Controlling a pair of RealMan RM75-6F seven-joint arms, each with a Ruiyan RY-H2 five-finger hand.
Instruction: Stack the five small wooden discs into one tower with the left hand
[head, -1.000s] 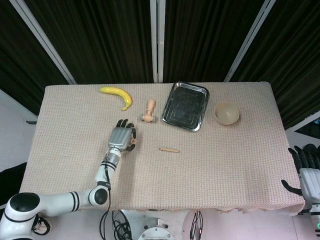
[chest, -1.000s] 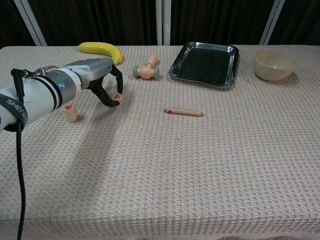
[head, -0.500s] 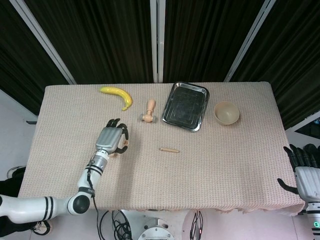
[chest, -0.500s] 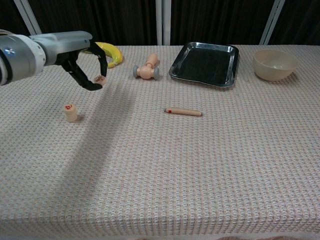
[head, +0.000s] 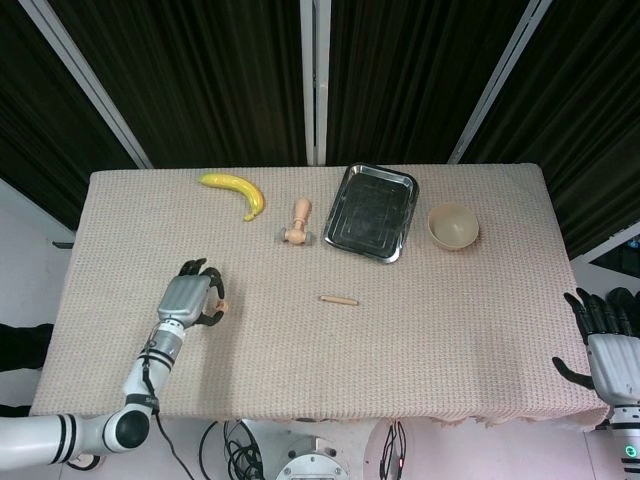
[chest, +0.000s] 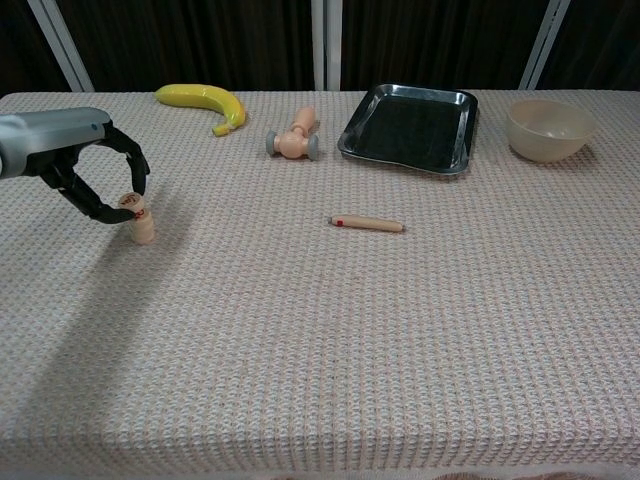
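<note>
Since the earlier frames, left hand (chest: 90, 180) has carried a disc (chest: 129, 202) leftward and now holds it at the top of the stack (chest: 141, 226) near the left edge. Its fingers (chest: 122, 160) curl in an arch over the disc, tips closed on the disc's rim; whether the disc already rests on the stack or sits just above it cannot be told. In the head view the hand (head: 190, 298) covers most of the stack, and only a sliver of wood shows at the fingertips. How many discs the stack contains cannot be counted.

Handling, as a judgement: the discs appear light, rigid and smooth, so they should not deform but may slide on one another. Best hold is across the rim, on opposite sides, leaving the flat faces free to seat. A narrow tower will likely topple if nudged sideways on release; opening the fingers straight apart seems safest.

Further right: banana (chest: 201, 101) at the far edge, a small wooden mallet (chest: 294, 137), a wooden stick (chest: 367, 223) at mid-table, a metal tray (chest: 452, 160), and a bowl (chest: 548, 128).

Right hand (head: 612, 345) hangs off the table's right edge, fingers apart, holding nothing.
</note>
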